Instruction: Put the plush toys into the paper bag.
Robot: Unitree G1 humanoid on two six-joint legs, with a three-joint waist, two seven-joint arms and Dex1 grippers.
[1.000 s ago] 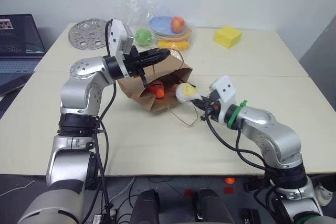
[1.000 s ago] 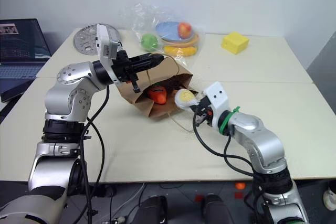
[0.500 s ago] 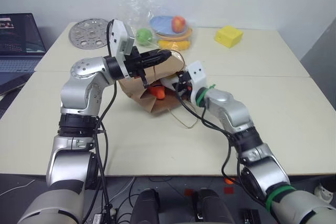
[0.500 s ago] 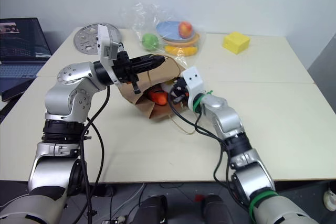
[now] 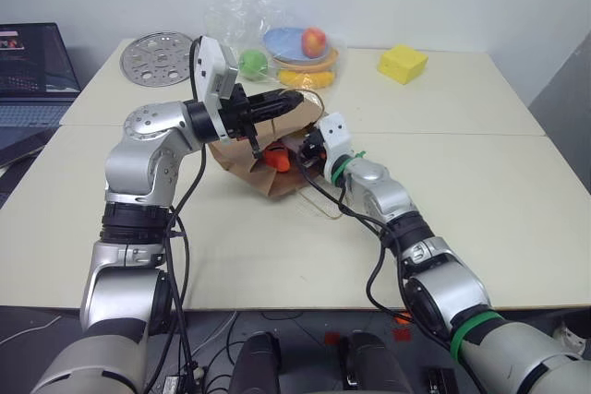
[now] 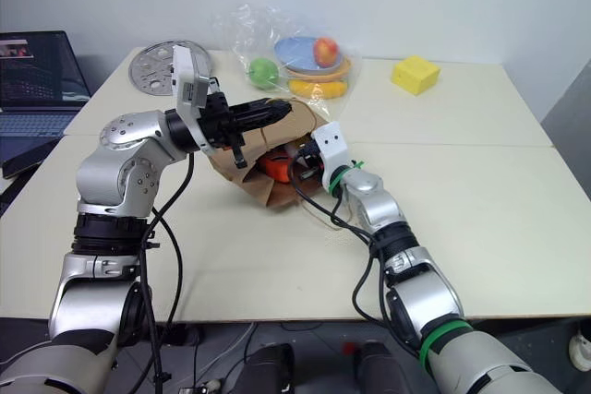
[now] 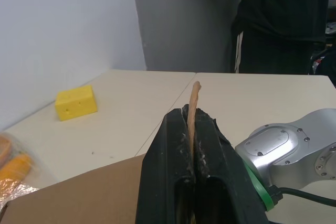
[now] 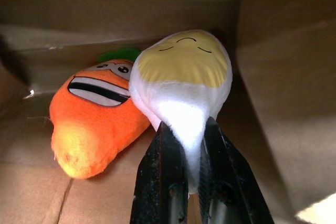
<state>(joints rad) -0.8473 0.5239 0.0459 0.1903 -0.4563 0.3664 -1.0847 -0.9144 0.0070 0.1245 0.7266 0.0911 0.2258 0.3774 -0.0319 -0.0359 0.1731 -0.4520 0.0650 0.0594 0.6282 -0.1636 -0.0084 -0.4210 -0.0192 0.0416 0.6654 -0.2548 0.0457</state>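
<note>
Your left gripper (image 7: 195, 129) is clamped on the twisted handle (image 7: 193, 103) of the paper bag (image 5: 242, 156), holding its mouth up and open above the table (image 5: 480, 191). Your right gripper (image 8: 191, 182) reaches inside the bag, its fingers pinched on the lower end of the white-cream plush toy (image 8: 181, 80). The carrot plush toy (image 8: 97, 114) lies on the bag's floor, apparently touching the white one, though contact is hard to confirm.
</note>
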